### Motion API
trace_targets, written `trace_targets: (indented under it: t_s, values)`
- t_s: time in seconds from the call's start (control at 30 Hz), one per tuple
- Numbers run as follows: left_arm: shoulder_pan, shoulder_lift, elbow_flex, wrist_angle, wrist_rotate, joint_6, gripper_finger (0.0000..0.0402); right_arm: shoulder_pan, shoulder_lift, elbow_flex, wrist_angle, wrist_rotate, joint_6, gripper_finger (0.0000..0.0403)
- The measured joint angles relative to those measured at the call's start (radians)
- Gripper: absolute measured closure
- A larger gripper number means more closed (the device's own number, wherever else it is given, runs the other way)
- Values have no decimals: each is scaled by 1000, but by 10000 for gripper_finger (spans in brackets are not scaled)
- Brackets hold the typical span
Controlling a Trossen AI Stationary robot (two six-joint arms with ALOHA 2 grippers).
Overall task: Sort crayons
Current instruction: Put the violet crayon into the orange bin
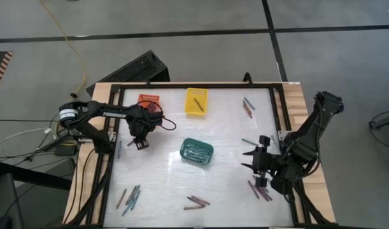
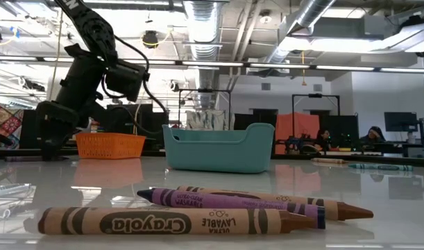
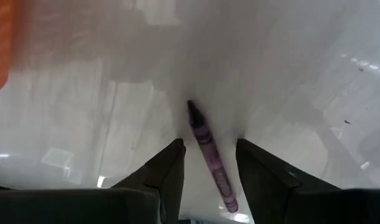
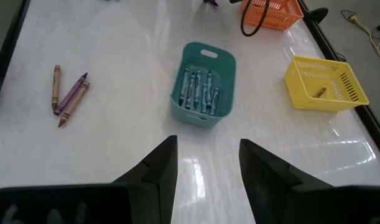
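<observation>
The left tool (image 3: 208, 171) stands part open astride a purple crayon (image 3: 208, 155) lying on the counter (image 1: 169, 184) beside the orange basket (image 1: 148, 100), gripping nothing, so an off-centre close may roll it away.

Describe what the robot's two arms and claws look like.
Both arms are dark, jointed and bulky. The left arm has a white-labelled joint near its base and a black cable looping by its left claw. The right claw has two dark, wedge-shaped fingers.

Purple crayon (image 3: 209, 154); orange (image 4: 273, 12), yellow (image 4: 325, 82), teal baskets (image 4: 204, 84).
</observation>
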Motion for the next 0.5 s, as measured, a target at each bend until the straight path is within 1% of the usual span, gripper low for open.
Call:
trace_targets:
  t_s: [0.2,0.27,0.33,0.47,0.5]
  values:
    - [-3,19,4,6,-3,-11,268,0,0,0,-4,0,0,235]
    - [-3,20,4,14,-3,-23,278,0,0,0,-5,0,-2,235]
    - [-3,21,3,28,0,-37,301,0,0,0,-5,0,-4,235]
    - [-6,21,2,71,42,-49,378,0,0,0,-4,0,-16,235]
    - [-7,21,1,78,46,-52,388,0,0,0,-4,0,-17,235]
